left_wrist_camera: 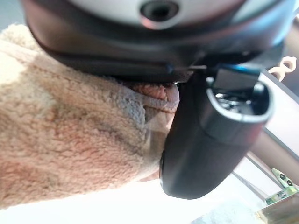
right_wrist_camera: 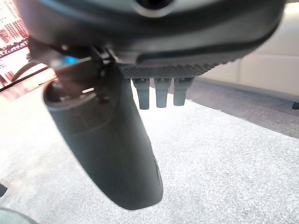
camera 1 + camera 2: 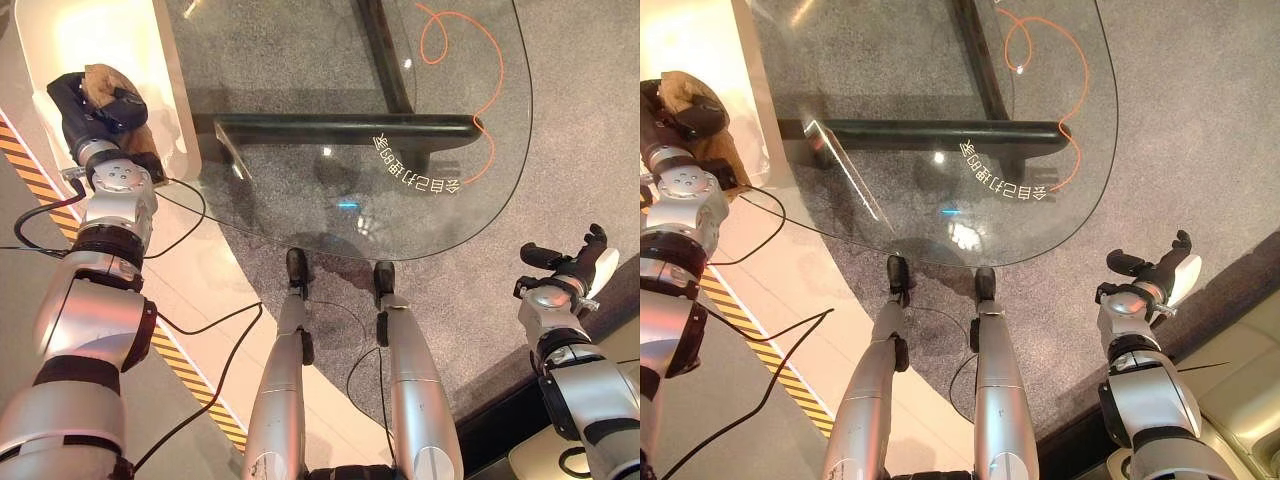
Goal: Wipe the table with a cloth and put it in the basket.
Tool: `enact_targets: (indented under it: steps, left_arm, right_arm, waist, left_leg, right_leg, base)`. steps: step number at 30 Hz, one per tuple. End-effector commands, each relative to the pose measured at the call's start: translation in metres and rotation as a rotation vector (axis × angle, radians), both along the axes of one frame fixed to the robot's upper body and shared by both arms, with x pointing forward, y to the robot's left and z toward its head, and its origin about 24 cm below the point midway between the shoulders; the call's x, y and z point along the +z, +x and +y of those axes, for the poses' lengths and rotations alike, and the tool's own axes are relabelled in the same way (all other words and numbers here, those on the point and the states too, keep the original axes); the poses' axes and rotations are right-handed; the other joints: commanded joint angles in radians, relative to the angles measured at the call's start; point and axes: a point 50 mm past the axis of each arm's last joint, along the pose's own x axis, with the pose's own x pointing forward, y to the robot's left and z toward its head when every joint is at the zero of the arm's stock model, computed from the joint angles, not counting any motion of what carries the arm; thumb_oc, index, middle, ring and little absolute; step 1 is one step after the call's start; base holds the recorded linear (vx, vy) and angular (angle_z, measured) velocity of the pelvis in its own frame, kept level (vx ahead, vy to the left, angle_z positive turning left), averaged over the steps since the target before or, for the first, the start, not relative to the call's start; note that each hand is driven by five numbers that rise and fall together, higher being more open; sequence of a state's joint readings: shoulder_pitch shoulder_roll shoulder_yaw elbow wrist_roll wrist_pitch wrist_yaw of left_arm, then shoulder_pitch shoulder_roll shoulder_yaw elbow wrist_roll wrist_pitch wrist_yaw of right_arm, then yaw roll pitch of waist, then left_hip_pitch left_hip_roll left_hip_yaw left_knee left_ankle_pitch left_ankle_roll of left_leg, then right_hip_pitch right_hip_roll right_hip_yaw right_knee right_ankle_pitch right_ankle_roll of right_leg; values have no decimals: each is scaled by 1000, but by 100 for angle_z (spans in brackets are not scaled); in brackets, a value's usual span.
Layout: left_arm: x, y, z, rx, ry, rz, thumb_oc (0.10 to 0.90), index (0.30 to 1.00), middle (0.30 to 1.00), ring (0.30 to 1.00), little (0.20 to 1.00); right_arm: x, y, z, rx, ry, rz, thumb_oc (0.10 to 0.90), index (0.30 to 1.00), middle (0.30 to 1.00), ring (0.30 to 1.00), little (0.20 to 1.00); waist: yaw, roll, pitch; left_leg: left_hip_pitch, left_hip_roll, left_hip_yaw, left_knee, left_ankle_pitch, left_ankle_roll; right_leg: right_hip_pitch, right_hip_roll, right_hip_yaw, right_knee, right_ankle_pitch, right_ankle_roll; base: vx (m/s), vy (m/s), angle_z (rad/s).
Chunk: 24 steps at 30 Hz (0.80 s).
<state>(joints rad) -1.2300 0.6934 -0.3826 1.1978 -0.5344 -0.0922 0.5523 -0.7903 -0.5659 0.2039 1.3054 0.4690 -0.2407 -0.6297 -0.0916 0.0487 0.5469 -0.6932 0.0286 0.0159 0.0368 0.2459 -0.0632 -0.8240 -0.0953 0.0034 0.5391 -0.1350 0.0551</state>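
A tan fluffy cloth (image 3: 103,80) is bunched in my left hand (image 3: 95,112), which is shut on it at the far left, over a white glossy surface (image 3: 110,35) beside the glass table (image 3: 300,60). Seen from the left wrist, the cloth (image 1: 70,140) fills the space under the palm, with the thumb (image 1: 205,140) curled against it. An orange scribbled line (image 3: 490,90) marks the table's far right part. My right hand (image 3: 565,268) hangs open and empty off the table's near right corner, above grey carpet (image 2: 224,163).
The table's dark frame bar (image 3: 340,127) shows through the glass, near white lettering (image 3: 415,172). A yellow-and-black hazard stripe (image 3: 180,365) runs across the pale floor on the left. A beige cushioned edge (image 3: 1240,400) sits at the lower right.
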Motion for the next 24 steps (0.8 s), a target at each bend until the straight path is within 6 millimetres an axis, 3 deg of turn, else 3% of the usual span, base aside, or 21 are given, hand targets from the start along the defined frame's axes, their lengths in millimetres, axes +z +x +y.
enact_targets:
  steps: [1,4,7,10,11,12,24]
  left_arm:
    - [62,-18,23,92,65,-155,270,446,446,446,370]
    - [63,-18,24,90,63,-150,289,462,462,462,389]
    - [63,-18,24,94,57,-150,396,554,554,554,496]
    - [63,-18,25,98,58,-153,427,580,580,580,527]
    - [63,-18,25,101,58,-151,679,796,796,796,779]
    - [62,-18,25,102,55,-151,800,900,900,900,900]
    - [61,-19,27,111,38,-161,800,900,900,900,900]
  right_arm:
    - [22,-14,-34,-87,-106,-27,800,900,900,900,900]
    - [22,-13,-33,-82,-108,-30,800,900,900,900,900]
    - [22,-13,-33,-81,-111,-32,800,900,900,900,900]
    - [23,-13,-33,-79,-113,-32,800,900,900,900,900]
    - [22,-13,-33,-79,-113,-31,800,900,900,900,900]
    - [21,-14,-33,-80,-111,-31,800,900,900,900,900]
    - [23,-12,-33,-76,-109,-30,800,900,900,900,900]
  waist:
    - [-9,-15,-27]
    - [-11,-17,-27]
    - [-12,-17,-27]
    - [-13,-18,-27]
    - [-12,-18,-27]
    - [-12,-18,-27]
    - [-11,-16,-27]
  left_leg:
    - [9,7,-33,170,-206,-20]
    - [8,8,-33,168,-205,-21]
    - [4,9,-33,170,-204,-20]
    - [1,9,-34,172,-204,-20]
    - [0,8,-35,173,-204,-20]
    - [-1,8,-35,174,-203,-20]
    - [0,7,-35,171,-202,-19]
  right_leg:
    - [82,-20,1,-286,170,55]
    - [80,-19,1,-287,171,55]
    - [73,-18,2,-282,172,54]
    - [70,-17,2,-281,172,53]
    - [69,-16,3,-280,172,53]
    - [69,-17,2,-279,172,53]
    - [68,-17,2,-282,175,54]
  base:
    - [0,0,0]
    - [0,0,0]
    - [0,0,0]
    - [0,0,0]
    - [0,0,0]
    - [0,0,0]
    - [0,0,0]
